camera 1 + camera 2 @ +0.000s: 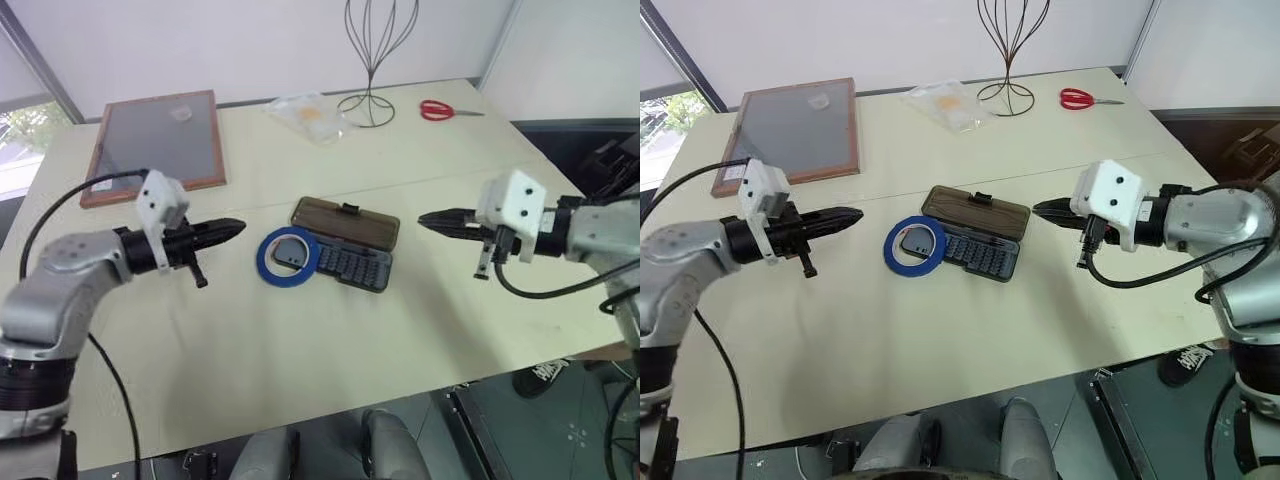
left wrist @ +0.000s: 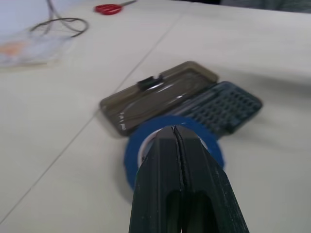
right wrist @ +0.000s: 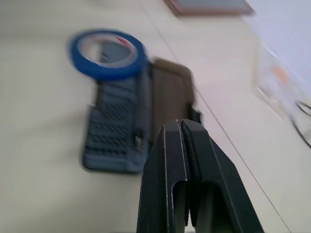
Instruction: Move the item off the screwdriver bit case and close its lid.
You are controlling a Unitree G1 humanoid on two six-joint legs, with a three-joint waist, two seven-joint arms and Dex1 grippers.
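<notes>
At frame centre, the blue tape roll (image 1: 287, 255) is seen overlapping the left end of the open bit case (image 1: 355, 265), its lid (image 1: 345, 223) laid flat behind. Bare table (image 1: 300, 370) is left on both sides, where the left gripper (image 1: 236, 228) and right gripper (image 1: 424, 219) are held, both closed and empty.

Our left gripper (image 1: 236, 228) points toward 3 o'clock, our right gripper (image 1: 426, 219) toward 9 o'clock, fingers pressed together on both, arms held apart
</notes>
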